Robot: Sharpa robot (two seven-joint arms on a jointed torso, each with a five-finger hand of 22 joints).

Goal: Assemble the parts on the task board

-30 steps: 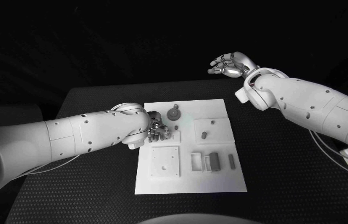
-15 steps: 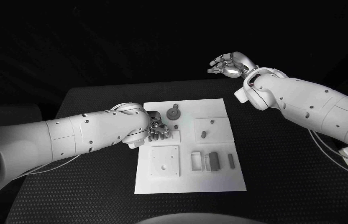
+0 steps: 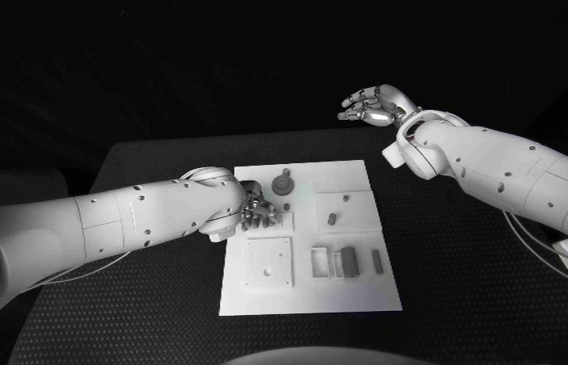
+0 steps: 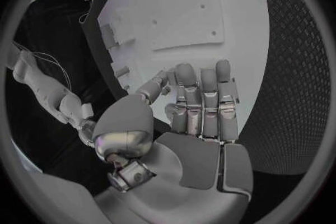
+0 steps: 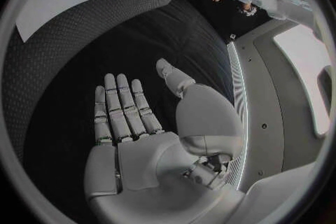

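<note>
The board is lying in the middle of the table, its long side running away from the robot. The left hand is hovering low over the board's left edge, fingers curled and close together above the white surface; it appears to be grasping nothing, though the thumb side is partly hidden. A round part is sitting just beyond that hand, near the board's far edge. Small parts are lying in a row toward the near right. The right hand is hanging near the table's far edge, fingers released and spread, holding nothing.
</note>
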